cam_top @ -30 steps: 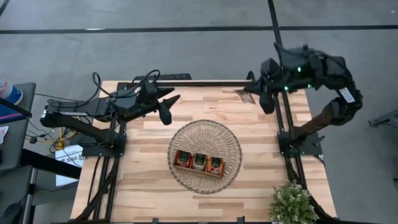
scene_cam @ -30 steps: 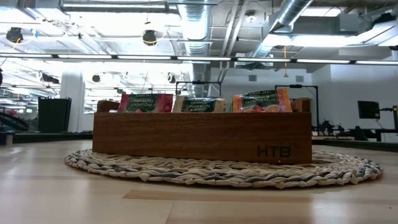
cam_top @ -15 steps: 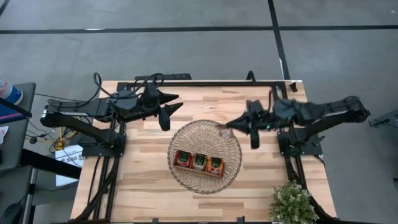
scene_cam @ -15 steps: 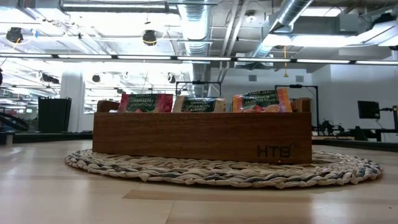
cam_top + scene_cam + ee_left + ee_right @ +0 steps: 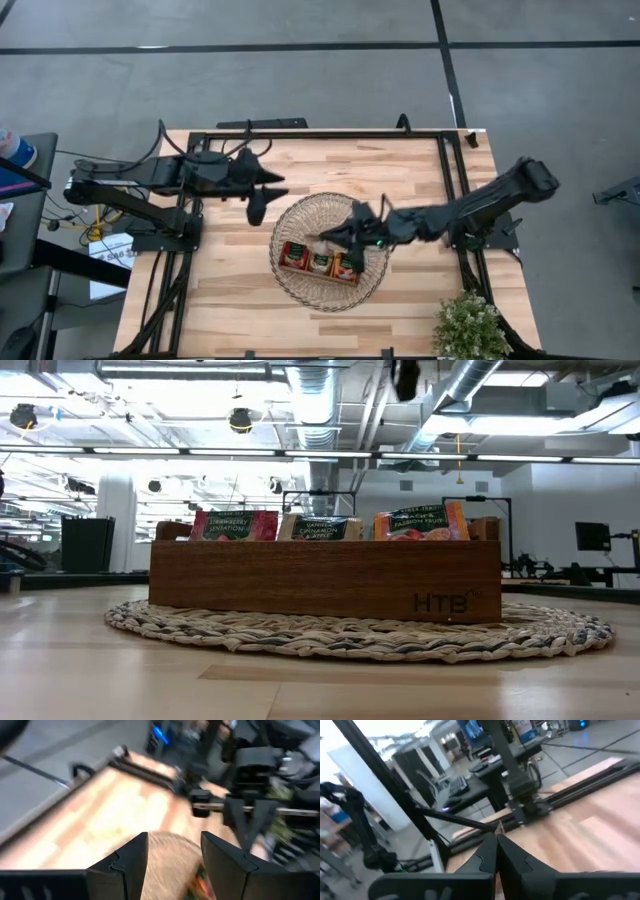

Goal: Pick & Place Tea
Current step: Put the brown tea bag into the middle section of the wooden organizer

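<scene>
Right tool (image 5: 335, 237), fingers pinched together, hovers over the tea (image 5: 320, 261) standing in the tray (image 5: 318, 272), left tool (image 5: 252, 205) spread beside the basket (image 5: 375, 225) — descend closed and it could crush sachets.

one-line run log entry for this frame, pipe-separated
right gripper: shut, over wooden tray | left gripper: open, beside wicker basket | tea sachets: upright in tray
</scene>
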{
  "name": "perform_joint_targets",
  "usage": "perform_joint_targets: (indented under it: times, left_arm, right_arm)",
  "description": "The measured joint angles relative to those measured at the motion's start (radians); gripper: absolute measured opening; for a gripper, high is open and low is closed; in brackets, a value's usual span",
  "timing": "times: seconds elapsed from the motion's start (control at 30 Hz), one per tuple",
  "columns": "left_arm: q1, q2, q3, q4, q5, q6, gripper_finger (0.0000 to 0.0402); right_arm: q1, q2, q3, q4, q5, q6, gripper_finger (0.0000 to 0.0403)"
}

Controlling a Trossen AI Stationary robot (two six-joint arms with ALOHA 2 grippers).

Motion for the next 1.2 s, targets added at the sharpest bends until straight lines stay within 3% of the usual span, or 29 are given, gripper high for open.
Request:
perform_joint_targets:
  times: [0.23, 0.53, 0.87, 1.2]
  left_arm:
    - [-0.001, -0.034, 0.0, -0.149, 0.221, -0.058, 0.0174]
    - [-0.001, -0.084, 0.0, -0.159, 0.308, -0.077, 0.0174]
    - [-0.001, -0.108, 0.001, -0.169, 0.363, -0.108, 0.0174]
    - [-0.002, -0.107, 0.0, -0.155, 0.382, -0.109, 0.0174]
  right_arm:
    - [0.087, 0.245, 0.0, 0.244, 0.132, 0.117, 0.0]
    - [0.092, 0.396, 0.0, 0.357, 0.206, 0.15, 0.0]
    - [0.087, 0.402, 0.0, 0.287, 0.206, 0.15, 0.0]
    - [0.093, 0.274, 0.0, 0.066, 0.205, 0.128, 0.0]
